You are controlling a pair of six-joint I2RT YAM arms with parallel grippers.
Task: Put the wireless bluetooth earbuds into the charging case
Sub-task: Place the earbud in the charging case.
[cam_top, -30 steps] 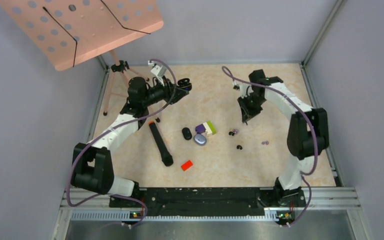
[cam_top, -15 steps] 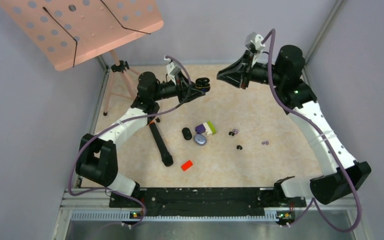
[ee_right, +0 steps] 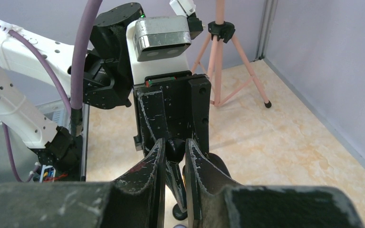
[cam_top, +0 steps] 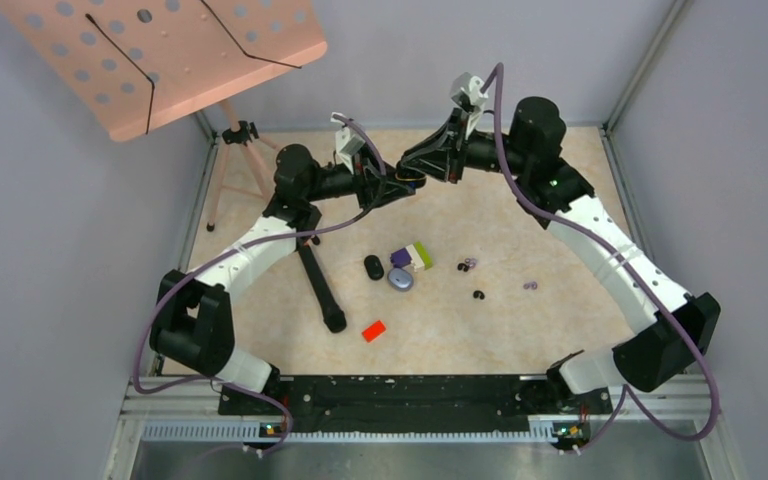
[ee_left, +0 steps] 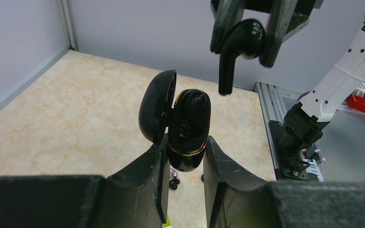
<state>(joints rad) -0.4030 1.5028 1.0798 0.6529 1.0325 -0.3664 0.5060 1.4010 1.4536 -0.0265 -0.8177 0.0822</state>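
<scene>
My left gripper is shut on the base of a glossy black charging case with a gold rim. It holds the case upright in the air, and the lid hangs open to the left. My right gripper is shut on a black wireless bluetooth earbud, whose stem points down just above and right of the case's cavity. In the top view the left gripper and right gripper meet above the back of the table. From the right wrist, the earbud sits between my fingertips.
Lying on the table are a black case, a bluish case, a purple-green-white block, a red block, a black rod, purple buds, a black bud and another purple bud. A pink tripod stand is at the back left.
The right arm rose from the table and swung left with the earbud until it reached the case. The left arm lifted the open case and carried it slightly right.
</scene>
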